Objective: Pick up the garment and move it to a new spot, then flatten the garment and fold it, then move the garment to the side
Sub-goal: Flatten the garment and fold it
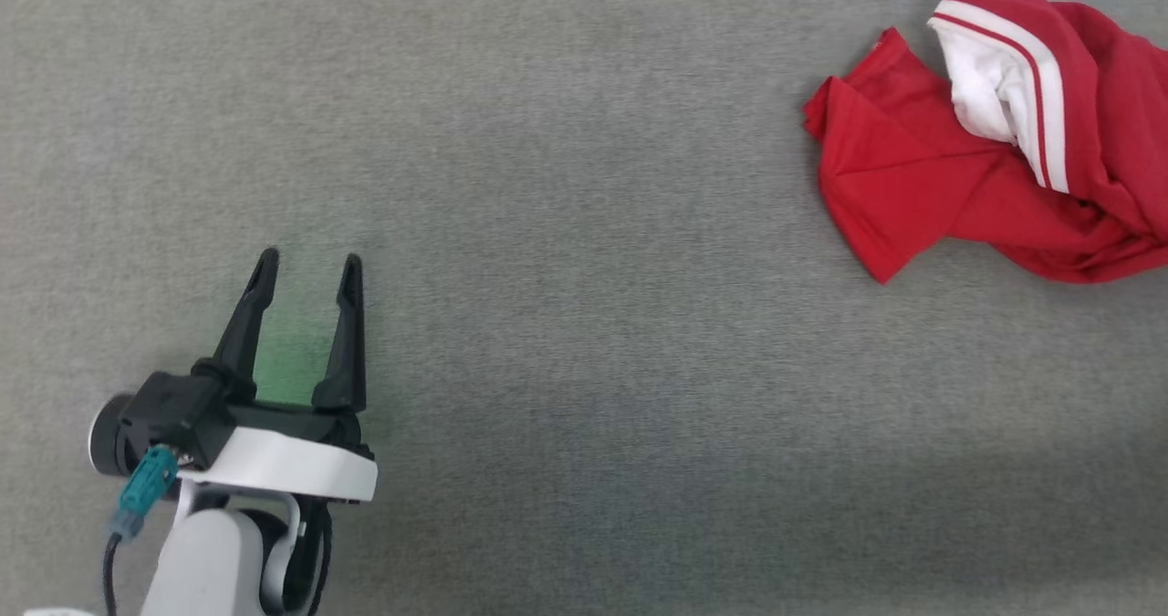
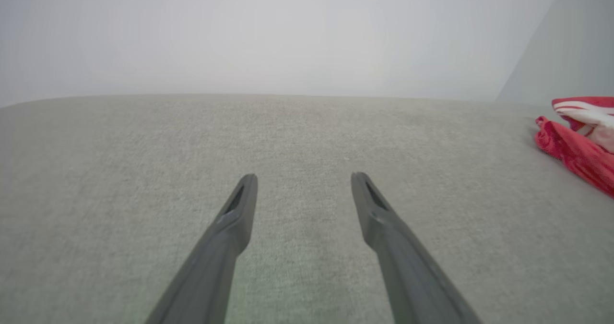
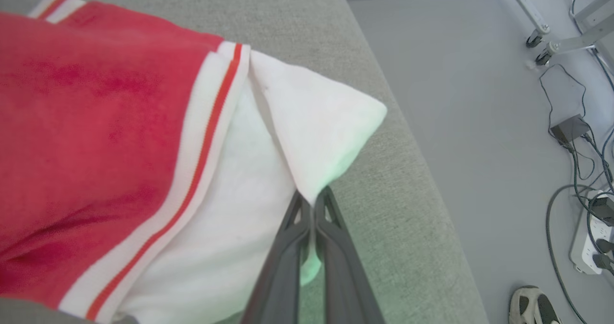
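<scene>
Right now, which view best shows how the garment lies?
Head view: the garment lies crumpled at the far right, partly cropped. Right wrist view gives a close-up, the right hand shut on its white fold. Left wrist view catches one edge of it.

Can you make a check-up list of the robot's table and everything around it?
Surface: grey fabric-topped table, flat.
Job's things: red and white jersey, crumpled near the table's right side.
Clutter: nothing seen.
Grippers: left gripper open over bare table; right gripper shut, fingers pinching the jersey's white part.
Cables: cables and a power strip on the floor; a teal plug on the left arm.
Surroundings: grey floor, a shoe, wheeled stand legs.
</scene>
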Motion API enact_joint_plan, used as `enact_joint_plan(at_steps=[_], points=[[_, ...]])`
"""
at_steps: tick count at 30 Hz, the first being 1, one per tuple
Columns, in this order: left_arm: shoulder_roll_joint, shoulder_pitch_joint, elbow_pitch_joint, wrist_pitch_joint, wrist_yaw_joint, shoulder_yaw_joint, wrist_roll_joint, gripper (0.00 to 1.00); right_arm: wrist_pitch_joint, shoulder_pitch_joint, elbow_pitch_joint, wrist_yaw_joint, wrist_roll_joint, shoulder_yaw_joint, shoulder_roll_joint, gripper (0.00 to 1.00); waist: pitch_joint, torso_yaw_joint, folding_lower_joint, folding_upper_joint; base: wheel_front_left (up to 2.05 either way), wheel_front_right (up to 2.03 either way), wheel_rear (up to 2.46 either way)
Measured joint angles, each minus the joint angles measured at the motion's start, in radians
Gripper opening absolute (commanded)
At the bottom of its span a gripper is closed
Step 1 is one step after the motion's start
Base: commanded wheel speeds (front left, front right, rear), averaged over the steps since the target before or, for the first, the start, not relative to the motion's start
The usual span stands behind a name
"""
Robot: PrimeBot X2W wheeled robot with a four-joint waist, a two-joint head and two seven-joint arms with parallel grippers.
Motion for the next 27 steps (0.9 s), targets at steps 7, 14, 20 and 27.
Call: enact_joint_plan(at_steps=[7,14,20,27], points=[[0.067,-0.066,0.02,0.0,0.0,-0.076,-0.034,1.0,-0.142,-0.058,0.126,0.0,-0.071,-0.032,0.086,0.87,-0.019,-0.047,0.0,0.0,0.0,0.0,0.0],[0.211,-0.301,0.053,0.024,0.0,-0.331,-0.102,1.0,-0.336,-0.072,0.147,0.0,-0.082,-0.095,0.114,1.0,-0.052,-0.089,0.0,0.0,0.0,0.0,0.0],[0.295,-0.571,0.079,0.254,0.0,-0.626,-0.339,1.0,-0.353,-0.031,-0.071,0.0,-0.129,-0.198,0.184,1.0,-0.069,-0.159,0.0,0.0,0.0,0.0,0.0],[0.25,-0.817,0.183,0.574,-0.002,-0.84,-0.724,1.0,-0.353,0.108,-0.312,0.0,-0.23,-0.296,0.342,1.0,-0.073,-0.266,0.0,0.0,0.0,0.0,0.0]])
